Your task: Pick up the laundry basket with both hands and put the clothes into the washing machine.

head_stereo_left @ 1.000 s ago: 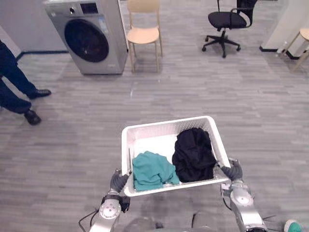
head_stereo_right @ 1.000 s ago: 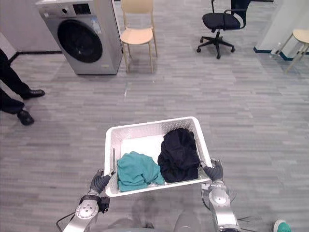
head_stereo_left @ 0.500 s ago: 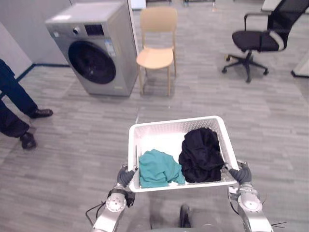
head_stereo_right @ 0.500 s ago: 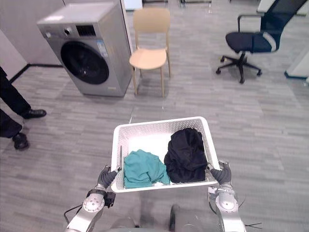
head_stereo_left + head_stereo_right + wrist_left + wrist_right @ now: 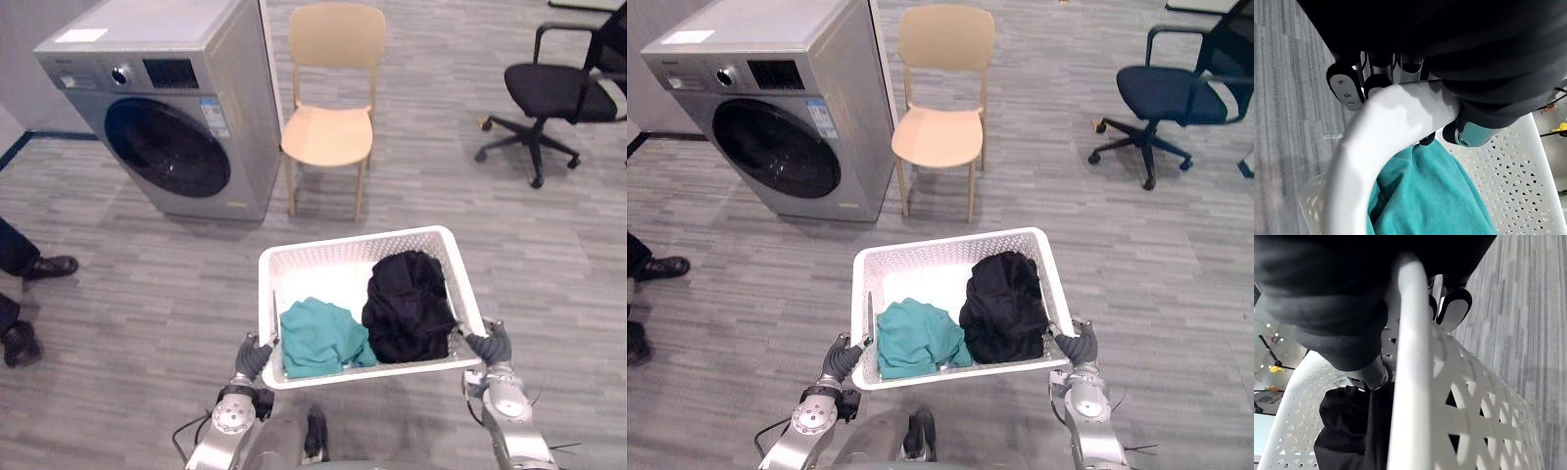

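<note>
I carry a white perforated laundry basket (image 5: pixel 333 257) in front of me, off the floor. Inside lie a teal garment (image 5: pixel 319 337) on the left and a black garment (image 5: pixel 409 305) on the right. My left hand (image 5: pixel 251 359) is shut on the basket's near left corner, and its wrist view shows the fingers (image 5: pixel 1347 88) curled round the rim (image 5: pixel 1381 122). My right hand (image 5: pixel 489 346) is shut on the near right corner; the rim (image 5: pixel 1408 352) runs through its grip. The grey washing machine (image 5: pixel 171 108), its round dark door (image 5: pixel 168 147) closed, stands ahead to the left.
A beige wooden chair (image 5: pixel 332 108) stands just right of the washer. A black office chair (image 5: pixel 558 93) is at the far right. A person's dark shoes (image 5: pixel 47 266) show at the left edge. Grey plank floor (image 5: pixel 147 294) lies open between the basket and the washer.
The whole view has shifted: the washer and beige chair now look larger and closer, the person has slid toward the left edge. Both hands keep the same hold on the basket.
</note>
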